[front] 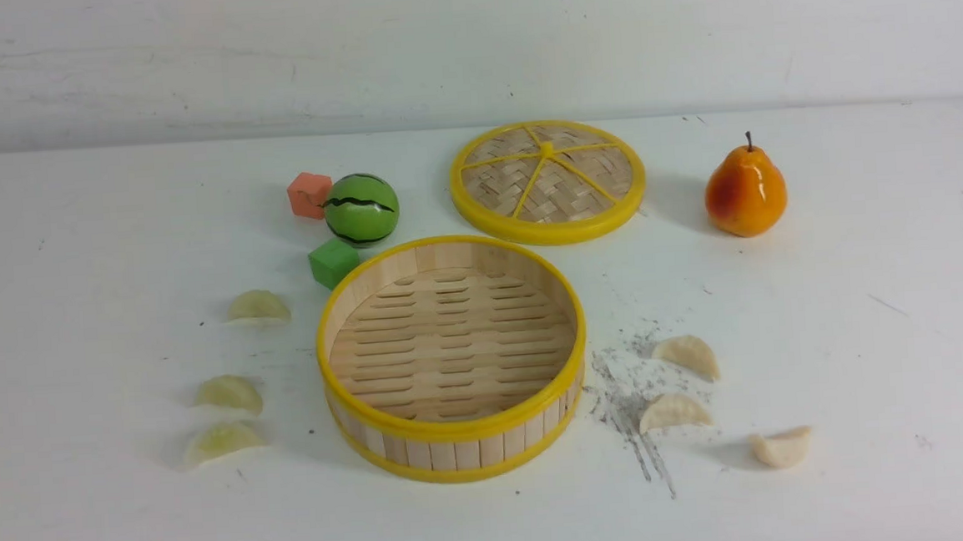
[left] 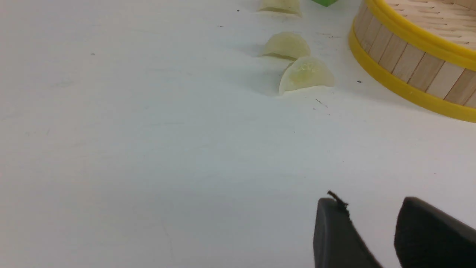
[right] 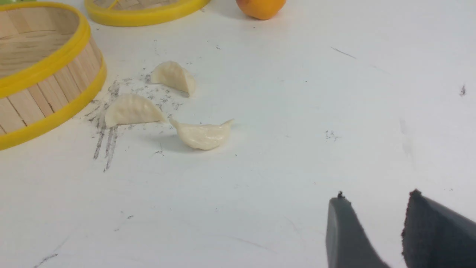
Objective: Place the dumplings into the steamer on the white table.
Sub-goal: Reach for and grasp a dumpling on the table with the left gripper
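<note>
Left claw (left: pixel 372 203) and right claw (right: pixel 376 195) both gape empty.

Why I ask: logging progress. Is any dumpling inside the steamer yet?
No, the steamer shows only bare slats; all six dumplings lie on the table.

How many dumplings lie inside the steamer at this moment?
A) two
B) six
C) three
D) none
D: the slatted floor of the steamer is bare. Three greenish dumplings lie on the table to its left and three cream dumplings to its right.
</note>
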